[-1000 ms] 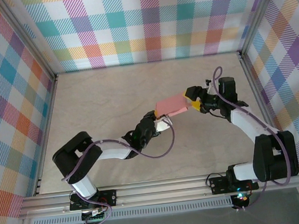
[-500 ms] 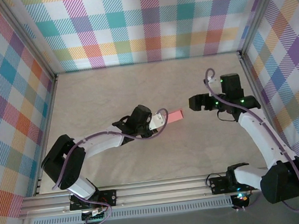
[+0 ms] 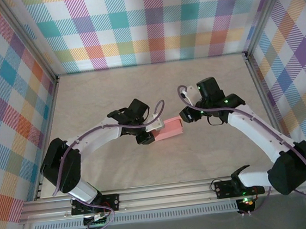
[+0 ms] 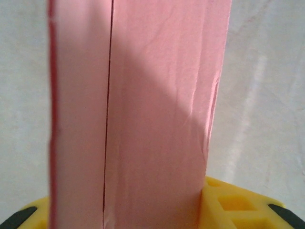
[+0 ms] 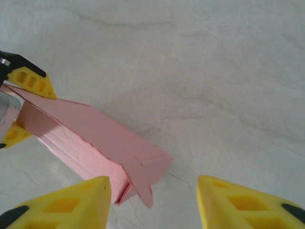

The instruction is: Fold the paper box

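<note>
My left gripper [image 3: 154, 133] clamps one end of the box [image 3: 171, 129], so the free end faces the right gripper [image 3: 186, 117], whose jaws stand apart, ready to work that end.

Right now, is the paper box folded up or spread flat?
Folded up: the paper box has walls and an open top, though one end flap sticks out.

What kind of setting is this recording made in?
Probably a lab robot cell: plaid fabric walls on an aluminium frame enclose a pale tabletop, left arm and right arm bolted at its edge.
</note>
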Robot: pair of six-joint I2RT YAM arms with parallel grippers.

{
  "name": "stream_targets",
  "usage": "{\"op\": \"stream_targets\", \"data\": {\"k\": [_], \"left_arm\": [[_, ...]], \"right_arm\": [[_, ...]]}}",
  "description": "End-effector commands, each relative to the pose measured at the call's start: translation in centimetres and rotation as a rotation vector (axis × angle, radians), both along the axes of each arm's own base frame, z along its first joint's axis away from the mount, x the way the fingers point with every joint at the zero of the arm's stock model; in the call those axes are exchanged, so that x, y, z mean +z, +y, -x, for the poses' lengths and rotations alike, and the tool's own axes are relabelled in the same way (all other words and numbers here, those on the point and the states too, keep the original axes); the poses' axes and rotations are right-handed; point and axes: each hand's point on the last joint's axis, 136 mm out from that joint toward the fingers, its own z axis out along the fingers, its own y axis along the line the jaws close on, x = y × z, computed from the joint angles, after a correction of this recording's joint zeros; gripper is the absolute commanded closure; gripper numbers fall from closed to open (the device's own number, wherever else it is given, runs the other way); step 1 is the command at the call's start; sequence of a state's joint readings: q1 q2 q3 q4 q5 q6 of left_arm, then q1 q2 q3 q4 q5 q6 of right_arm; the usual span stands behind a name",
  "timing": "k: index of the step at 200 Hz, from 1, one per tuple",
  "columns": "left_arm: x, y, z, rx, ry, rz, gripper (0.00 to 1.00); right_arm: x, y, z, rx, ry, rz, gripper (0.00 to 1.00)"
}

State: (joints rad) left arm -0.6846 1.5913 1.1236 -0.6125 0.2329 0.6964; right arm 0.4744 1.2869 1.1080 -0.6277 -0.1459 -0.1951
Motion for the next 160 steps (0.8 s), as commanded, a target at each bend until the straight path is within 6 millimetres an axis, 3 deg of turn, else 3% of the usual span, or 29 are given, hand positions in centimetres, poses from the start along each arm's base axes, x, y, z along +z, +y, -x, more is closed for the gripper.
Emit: {"op": "stream_targets", "data": {"k": [1, 60, 81, 125, 160], "left_arm": [[-0.7, 0.8, 2.3, -0.031, 0.138, -0.031, 0.59], [-1.2, 0.6, 2.0, -0.039, 0.175, -0.048, 0.59], [-1.5, 0.6, 2.0, -0.042, 0.182, -0.054, 0.59], [-1.4, 0.6, 2.1, -0.050, 0.188, -0.050, 0.59], [-1.9, 0.8, 2.2, -0.047, 0.201, -0.069, 0.59]], "right_arm": [[0.1, 0.8, 0.5, 0.093, 0.009, 0.033, 0.54], [-1.5, 1.3, 2.6, 0.207, 0.112, 0.066, 0.65], [-2.0, 1.3, 3.2, 0.224, 0.140, 0.074, 0.76], [-2.7, 1.2, 2.7, 0.215, 0.151, 0.105, 0.78], [-2.7, 1.3, 2.5, 0.216, 0.151, 0.104, 0.87]]}}
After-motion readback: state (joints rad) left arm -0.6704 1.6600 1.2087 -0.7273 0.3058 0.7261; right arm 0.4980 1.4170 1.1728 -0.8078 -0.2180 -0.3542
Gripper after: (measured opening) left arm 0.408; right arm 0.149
